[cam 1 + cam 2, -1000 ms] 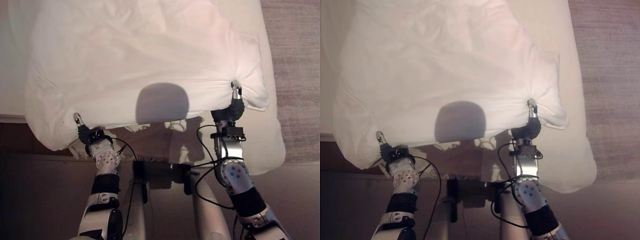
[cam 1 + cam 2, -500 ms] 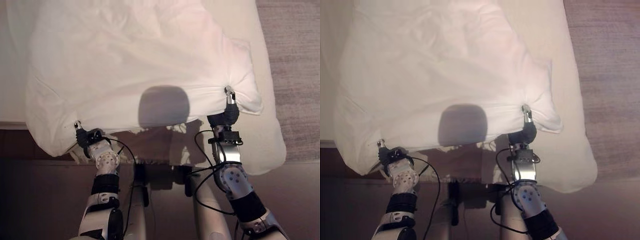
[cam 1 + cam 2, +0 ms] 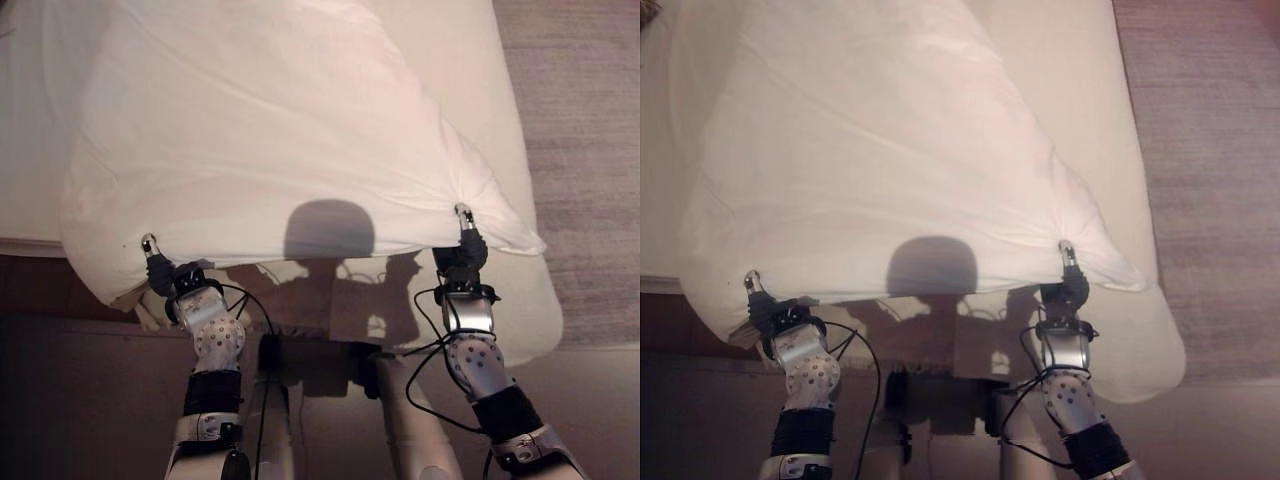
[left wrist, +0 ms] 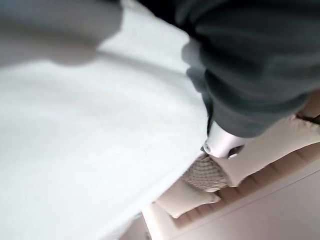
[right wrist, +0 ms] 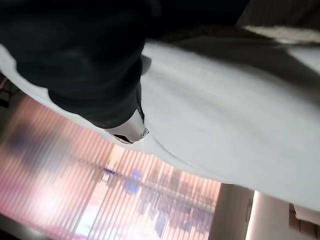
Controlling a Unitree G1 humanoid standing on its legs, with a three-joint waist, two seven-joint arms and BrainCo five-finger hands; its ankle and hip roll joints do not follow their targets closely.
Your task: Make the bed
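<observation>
- Holding the white duvet (image 3: 280, 130) by its near edge, I had one hand at each end of that edge.
- My left hand (image 3: 160, 268) pinched the cloth close to the duvet's near left corner, with a silver fingertip poking up just above the dark cover and the fabric bunching around it.
- My right hand (image 3: 464, 242) was clamped on the edge just short of the near right corner, and creases fanned out from that grip across the cloth.
- In my left wrist view the duvet (image 4: 90, 150) lay right against my hand (image 4: 245, 90), and a silver finger (image 4: 220, 142) curled under the cloth.
- In my right wrist view the cloth (image 5: 225, 120) ran past my hand (image 5: 85, 65), with one silver finger (image 5: 127, 131) bent beside it.
- Between my hands the duvet edge hung free, lifted off the bed (image 3: 440, 60), and the rest of the cover stretched away from me over the mattress.
- Beyond my right hand a bare strip of the pale sheet showed, and further out lay the grey carpet (image 3: 590, 150).
- Past my left fingers, in the wrist view, I could see pillows (image 4: 210, 172) stacked at the far end of the bed.
</observation>
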